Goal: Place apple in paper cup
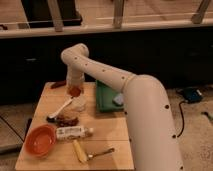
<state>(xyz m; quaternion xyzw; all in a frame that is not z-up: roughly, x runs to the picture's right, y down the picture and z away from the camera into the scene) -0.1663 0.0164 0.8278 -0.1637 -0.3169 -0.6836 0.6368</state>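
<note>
Robot gripper (74,88) holding apple (74,92), just above paper cup (78,104), wooden table (109,132)

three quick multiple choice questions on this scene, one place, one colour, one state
1. Where is the gripper? A just above the paper cup B at the near edge C off to the right
2. What colour is the bowl? A blue B orange C white
3. How is the white bottle? A upright B lying on its side C hanging

1 A: it hangs over the cup, the apple at its tip.
2 B: it is orange, at the front left.
3 B: it lies flat on the table.
</note>
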